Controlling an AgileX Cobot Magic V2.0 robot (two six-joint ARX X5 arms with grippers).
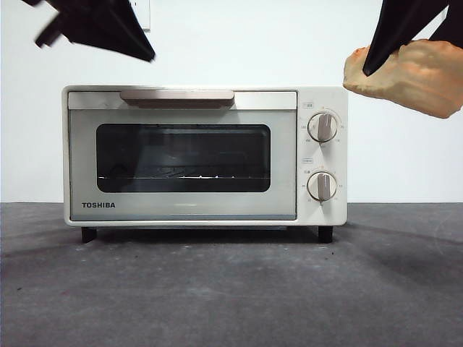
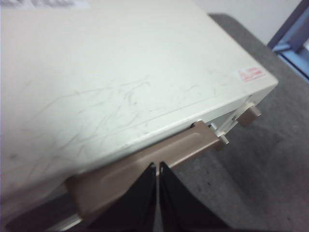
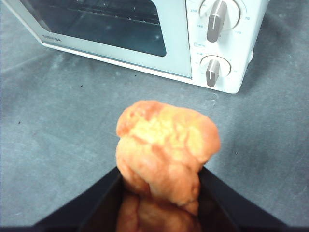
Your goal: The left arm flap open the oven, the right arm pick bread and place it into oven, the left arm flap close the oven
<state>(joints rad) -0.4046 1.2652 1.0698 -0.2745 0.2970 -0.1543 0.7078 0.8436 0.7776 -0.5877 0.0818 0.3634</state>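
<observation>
While oven (image 1: 181, 170) stays shut, lumpy golden-orange bread (image 1: 412, 76) aloft

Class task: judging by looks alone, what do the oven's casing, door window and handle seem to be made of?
Oven casing: probably painted metal, cream and matte, with fine scratches on top. Door window: dark glass, showing the rack behind. Handle: beige with a smooth, dull sheen, likely plastic, though coated metal is possible.

From the front I see the bread (image 1: 412, 76) cut off by the right edge. The knob (image 1: 323, 126) markings are too small to read from there. My left gripper (image 2: 158, 166) hides part of the oven's handle (image 2: 145, 169).
</observation>
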